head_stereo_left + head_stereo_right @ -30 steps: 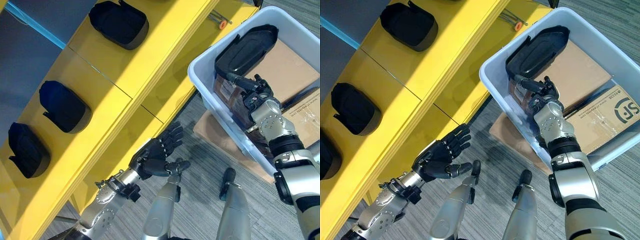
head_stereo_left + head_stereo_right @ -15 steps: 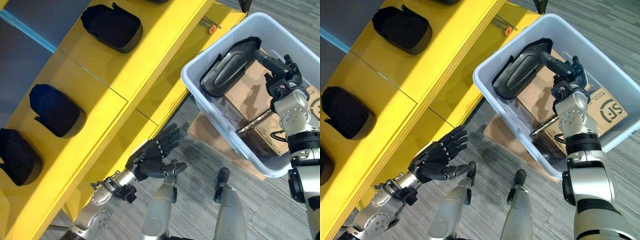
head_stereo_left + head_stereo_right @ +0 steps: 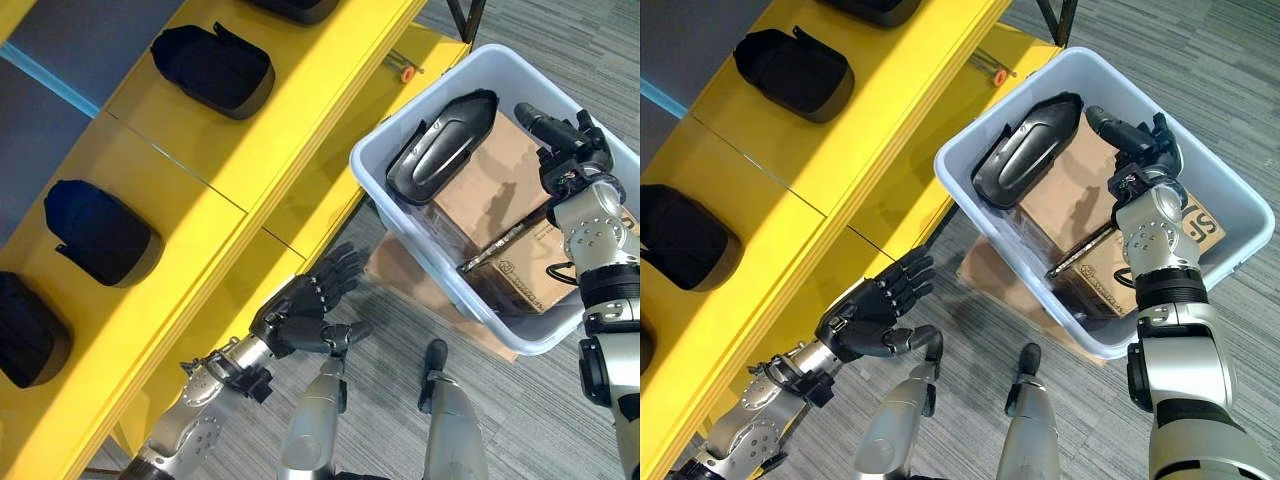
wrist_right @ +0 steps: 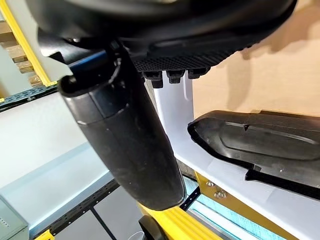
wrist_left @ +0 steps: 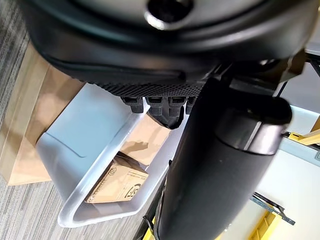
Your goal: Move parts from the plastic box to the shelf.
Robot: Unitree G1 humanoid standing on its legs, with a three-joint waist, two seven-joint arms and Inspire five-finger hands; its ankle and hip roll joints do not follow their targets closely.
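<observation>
Where the left eye view looks down, a pale plastic box stands on the grey carpet just beside the yellow shelf; inside it 1 black part lies against the wall nearest the shelf, resting on cardboard boxes; 4 more black parts sit on the shelf, 2 near the far end, 1 at mid shelf and 1 at the view's left edge; a flat sheet of cardboard lies under the plastic box; the right hand hangs over the box's right side, apart from the part, fingers relaxed and holding nothing; the left hand hovers low beside the shelf's front edge, fingers spread and empty.

In the right eye view the same layout shows; the part lies slantwise in the box, and the right hand is beside it, not touching.

In the left wrist view the left hand's thumb stands out straight, with the plastic box and a cardboard box past it.

In the right wrist view the right hand's thumb is extended, and the black part lies beyond the fingers, ungrasped.
</observation>
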